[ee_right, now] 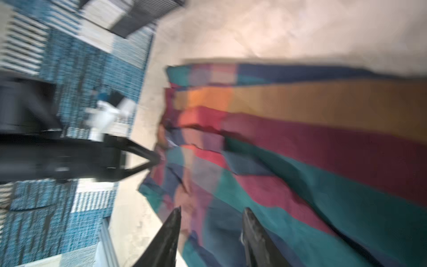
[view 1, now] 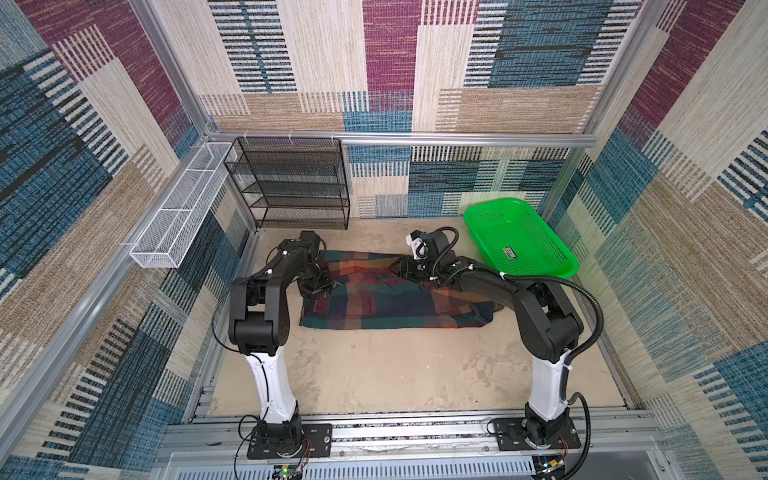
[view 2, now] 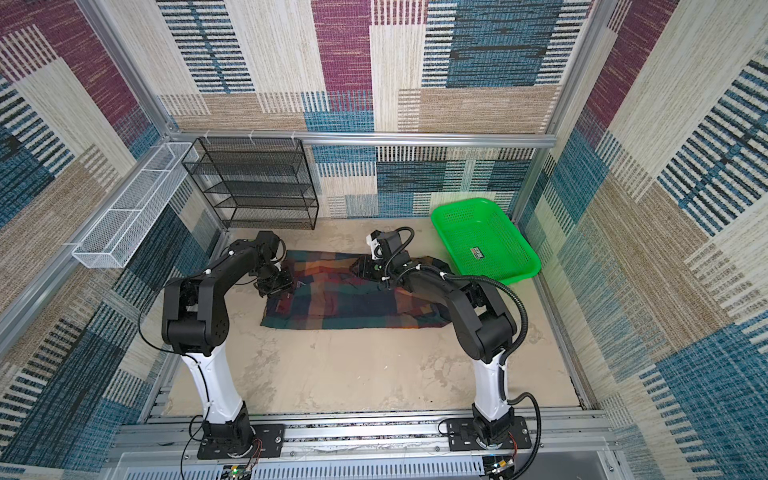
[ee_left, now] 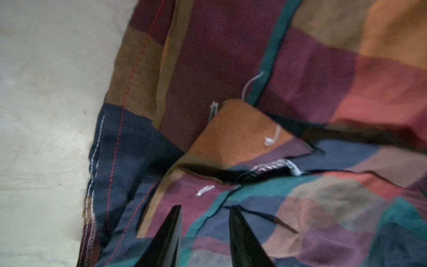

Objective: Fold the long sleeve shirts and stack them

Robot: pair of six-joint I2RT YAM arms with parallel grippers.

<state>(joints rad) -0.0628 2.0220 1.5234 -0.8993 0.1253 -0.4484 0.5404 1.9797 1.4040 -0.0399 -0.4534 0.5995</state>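
Plaid long sleeve shirt [view 1: 395, 297] lying roughly folded on the far half of the beige desk [view 1: 374, 374].
The left gripper [ee_left: 205, 208] sits over the shirt's left end, partly open, its tips apart with nothing pinched. The right gripper [ee_right: 212, 210], blurred, is likewise partly open above the shirt's far edge, holding nothing.
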